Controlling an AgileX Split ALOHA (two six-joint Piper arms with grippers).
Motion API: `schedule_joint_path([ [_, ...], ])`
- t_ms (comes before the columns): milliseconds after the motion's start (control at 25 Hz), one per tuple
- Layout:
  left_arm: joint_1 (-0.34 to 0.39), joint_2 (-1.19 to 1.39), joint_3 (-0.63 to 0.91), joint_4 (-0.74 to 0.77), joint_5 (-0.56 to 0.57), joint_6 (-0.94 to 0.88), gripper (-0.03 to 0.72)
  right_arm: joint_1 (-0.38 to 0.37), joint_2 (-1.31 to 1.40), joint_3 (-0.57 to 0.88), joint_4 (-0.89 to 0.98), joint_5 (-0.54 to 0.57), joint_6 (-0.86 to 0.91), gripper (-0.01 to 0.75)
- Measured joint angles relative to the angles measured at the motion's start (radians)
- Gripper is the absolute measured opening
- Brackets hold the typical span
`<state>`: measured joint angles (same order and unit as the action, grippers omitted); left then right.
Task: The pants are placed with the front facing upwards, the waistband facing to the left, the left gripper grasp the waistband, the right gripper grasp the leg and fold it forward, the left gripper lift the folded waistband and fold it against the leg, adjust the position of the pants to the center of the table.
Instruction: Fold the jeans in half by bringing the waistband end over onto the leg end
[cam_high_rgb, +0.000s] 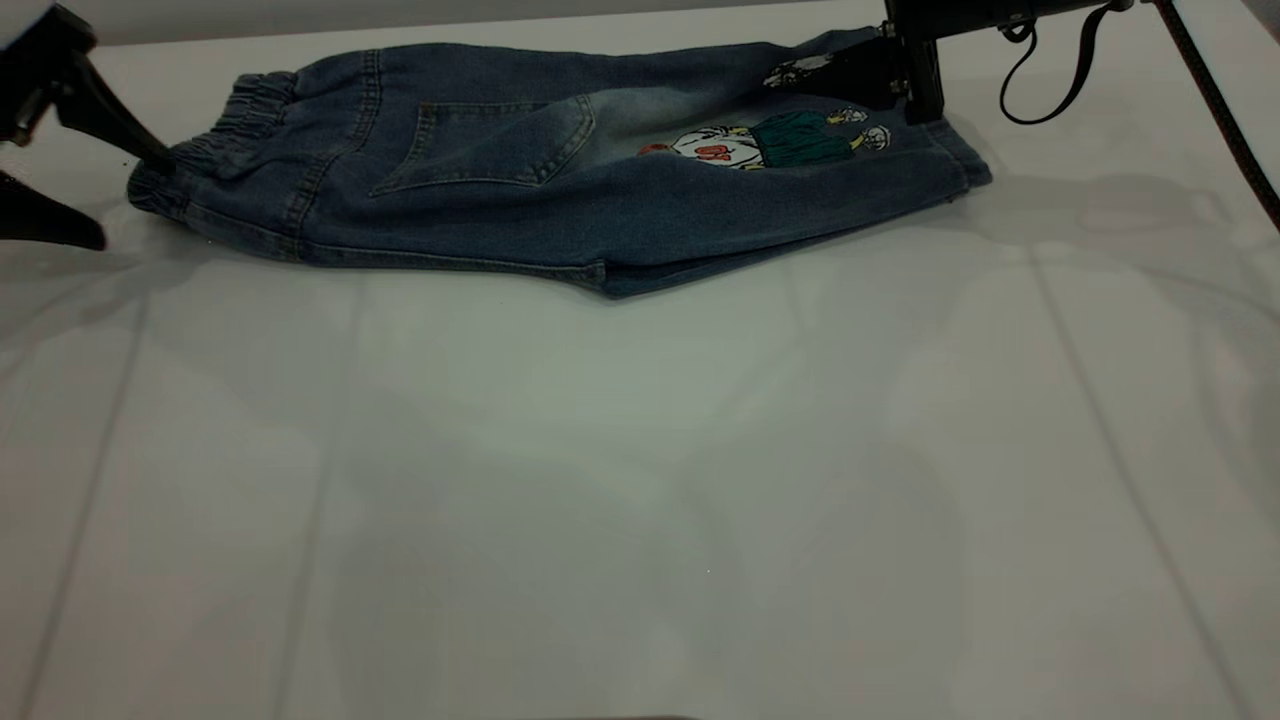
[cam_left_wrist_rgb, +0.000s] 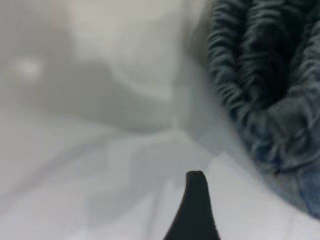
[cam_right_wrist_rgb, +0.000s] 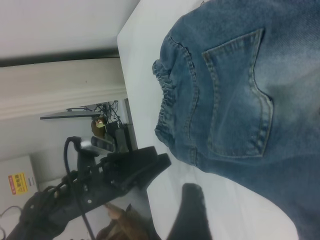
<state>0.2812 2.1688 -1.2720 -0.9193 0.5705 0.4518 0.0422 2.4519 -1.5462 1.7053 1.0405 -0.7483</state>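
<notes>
- White bench (cam_high_rgb: 640, 480) fills the exterior view; one pair of pants (cam_high_rgb: 560, 190) lies folded lengthwise on it, back side up, with one patch pocket (cam_high_rgb: 490, 145) and one cartoon print (cam_high_rgb: 770, 145) showing. Two hands are in sight. The left hand (cam_high_rgb: 100, 195) sits at the waistband (cam_high_rgb: 215, 145), its two dark fingers spread wide: one fingertip touches the gathered denim, the other hangs over the bench just beside it, holding nothing. The right hand (cam_high_rgb: 905, 85) is at the far end, above the leg (cam_high_rgb: 880, 160) close to the hem; whether its fingers are apart or together cannot be told here.
- Left wrist view: one dark fingertip (cam_left_wrist_rgb: 196, 210) stands over bare bench (cam_left_wrist_rgb: 100, 165), the ruffled waistband (cam_left_wrist_rgb: 260, 75) just beyond it, not touched by it.
- Right wrist view: one wedge finger (cam_right_wrist_rgb: 187, 212) of the right hand over the bench (cam_right_wrist_rgb: 150, 40), nothing gripped by what shows. The pants (cam_right_wrist_rgb: 250, 100) spread away from it, pocket (cam_right_wrist_rgb: 240, 100) up, and past the waistband (cam_right_wrist_rgb: 167, 95) the left hand (cam_right_wrist_rgb: 132, 167) is seen.
</notes>
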Motion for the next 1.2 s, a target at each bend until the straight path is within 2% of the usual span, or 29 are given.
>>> schedule_joint_path([
  [240, -0.015, 0.057, -0.002, -0.187, -0.029, 0.130, 0.549, 0.000, 0.000, 0.000, 0.000, 0.000, -0.003, 0.510],
  [560, -0.025, 0.075, -0.002, -0.284, -0.110, 0.188, 0.547, 0.000, 0.000, 0.000, 0.000, 0.000, -0.010, 0.510],
  [880, -0.027, 0.131, -0.002, -0.461, -0.107, 0.290, 0.490, 0.000, 0.000, 0.000, 0.001, 0.000, -0.014, 0.510],
  [960, -0.027, 0.137, -0.002, -0.488, -0.105, 0.294, 0.449, 0.000, 0.000, 0.000, 0.001, 0.000, -0.014, 0.510],
  [1040, -0.027, 0.141, -0.002, -0.494, -0.105, 0.295, 0.372, 0.000, 0.000, 0.000, 0.001, 0.000, -0.014, 0.510],
  [1200, -0.027, 0.143, -0.002, -0.498, -0.084, 0.308, 0.129, 0.011, 0.000, -0.015, 0.001, 0.000, -0.014, 0.510],
])
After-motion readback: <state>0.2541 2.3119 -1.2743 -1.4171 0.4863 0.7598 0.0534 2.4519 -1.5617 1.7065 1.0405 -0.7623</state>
